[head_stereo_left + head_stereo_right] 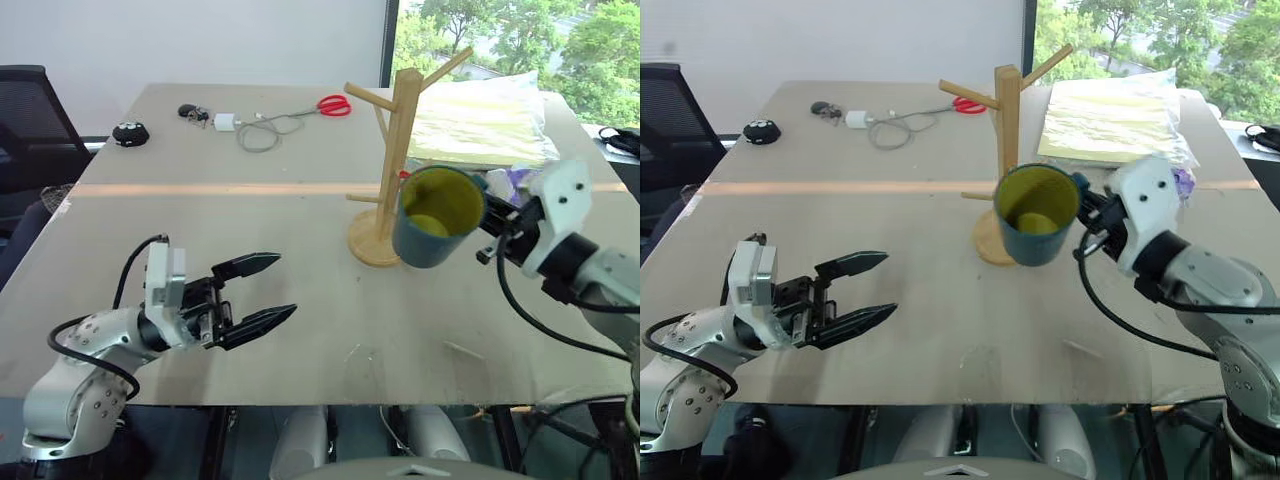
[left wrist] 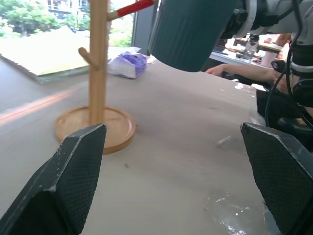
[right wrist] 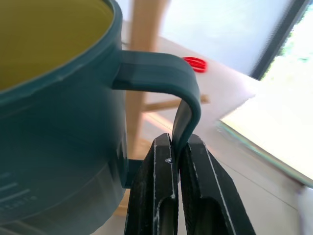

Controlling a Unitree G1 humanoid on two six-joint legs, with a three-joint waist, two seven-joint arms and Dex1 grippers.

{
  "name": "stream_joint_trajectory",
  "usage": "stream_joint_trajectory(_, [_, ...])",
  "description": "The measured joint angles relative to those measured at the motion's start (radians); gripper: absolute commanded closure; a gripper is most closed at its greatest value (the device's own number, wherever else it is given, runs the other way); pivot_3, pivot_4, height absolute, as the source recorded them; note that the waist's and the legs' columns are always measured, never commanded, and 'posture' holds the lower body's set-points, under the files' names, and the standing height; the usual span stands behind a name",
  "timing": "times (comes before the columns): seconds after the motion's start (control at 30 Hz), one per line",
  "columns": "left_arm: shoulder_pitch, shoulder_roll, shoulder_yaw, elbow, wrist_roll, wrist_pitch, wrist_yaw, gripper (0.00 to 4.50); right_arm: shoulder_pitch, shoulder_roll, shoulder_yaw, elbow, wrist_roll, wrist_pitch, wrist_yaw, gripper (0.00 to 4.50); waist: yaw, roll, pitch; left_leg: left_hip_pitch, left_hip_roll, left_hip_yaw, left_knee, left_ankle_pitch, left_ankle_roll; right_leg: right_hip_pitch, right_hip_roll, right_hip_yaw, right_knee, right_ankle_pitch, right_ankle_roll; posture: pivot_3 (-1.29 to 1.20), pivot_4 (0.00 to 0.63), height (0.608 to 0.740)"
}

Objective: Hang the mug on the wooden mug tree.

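The dark teal mug (image 1: 436, 217) with a yellow-green inside hangs in the air, tipped so its mouth faces me. My right gripper (image 1: 492, 225) is shut on its loop handle (image 3: 168, 78), the two fingers (image 3: 161, 196) pinching the handle's outer bar. The mug is just in front and to the right of the wooden mug tree (image 1: 394, 140), whose round base (image 1: 372, 240) rests on the table; a red-tipped peg (image 2: 132, 7) is right beside the mug. My left gripper (image 1: 262, 291) is open low over the table's near left, pointing toward the tree.
Red scissors (image 1: 334, 105), a white charger with cable (image 1: 252, 128), keys (image 1: 193, 113) and a black round object (image 1: 130, 133) lie at the table's far side. A yellow-green cloth (image 1: 480, 120) and a purple packet (image 2: 128, 64) lie right of the tree. A black chair (image 1: 25, 110) stands left.
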Motion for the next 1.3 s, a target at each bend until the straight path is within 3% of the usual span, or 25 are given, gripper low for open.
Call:
stream_joint_trajectory(0.2, [0.002, 0.000, 0.001, 0.013, 0.000, -0.001, -0.011, 0.00, -0.134, 0.047, 0.039, -0.021, 0.031, 0.239, -0.094, 4.48, 0.003, 0.000, 0.000, -0.002, -0.001, 0.002, 0.000, 0.000, 0.000, -0.001, -0.002, 0.000, -0.001, 0.000, 0.000, 0.00, 0.150, 0.740])
stream_joint_trajectory(0.43, [0.001, 0.000, -0.004, -0.001, -0.002, 0.008, 0.010, 0.00, -0.252, 0.151, 0.069, 0.011, -0.027, 0.386, -0.156, 4.48, -0.011, 0.000, 0.000, -0.002, 0.000, 0.001, 0.000, 0.000, 0.000, -0.001, -0.001, 0.000, 0.000, 0.000, 0.000, 0.00, 0.150, 0.740])
stream_joint_trajectory(0.87, [0.043, -0.019, -0.003, -0.060, -0.007, 0.024, 0.079, 0.00, -0.379, 0.202, 0.330, 0.289, -0.238, 0.275, -0.179, 4.48, -0.017, 0.000, 0.000, -0.002, -0.001, 0.002, -0.001, 0.002, -0.004, -0.002, -0.001, 0.000, -0.001, 0.000, 0.000, 0.00, 0.150, 0.740])
stream_joint_trajectory(0.97, [0.048, -0.020, -0.002, -0.070, -0.008, 0.024, 0.088, 0.00, -0.372, 0.176, 0.337, 0.289, -0.245, 0.254, -0.150, 3.80, -0.017, 0.000, 0.000, -0.002, -0.001, 0.002, -0.001, 0.002, -0.004, -0.002, -0.001, 0.000, -0.001, 0.000, 0.000, 0.00, 0.150, 0.740])
stream_joint_trajectory(1.07, [0.056, -0.020, 0.000, -0.088, -0.021, 0.029, 0.114, 0.00, -0.341, 0.147, 0.321, 0.286, -0.247, 0.242, -0.110, 2.42, -0.018, 0.000, 0.000, -0.002, 0.000, 0.002, -0.001, 0.002, -0.003, -0.002, -0.001, 0.000, -0.001, 0.000, 0.000, 0.00, 0.150, 0.740])
stream_joint_trajectory(1.3, [0.004, -0.010, -0.004, -0.112, -0.065, 0.113, 0.221, 0.00, -0.187, 0.014, 0.099, 0.115, -0.113, 0.184, 0.127, 2.42, -0.015, 0.000, 0.001, -0.002, 0.000, 0.000, -0.001, 0.000, 0.000, -0.002, -0.001, -0.001, -0.001, 0.000, 0.001, 0.00, 0.150, 0.740])
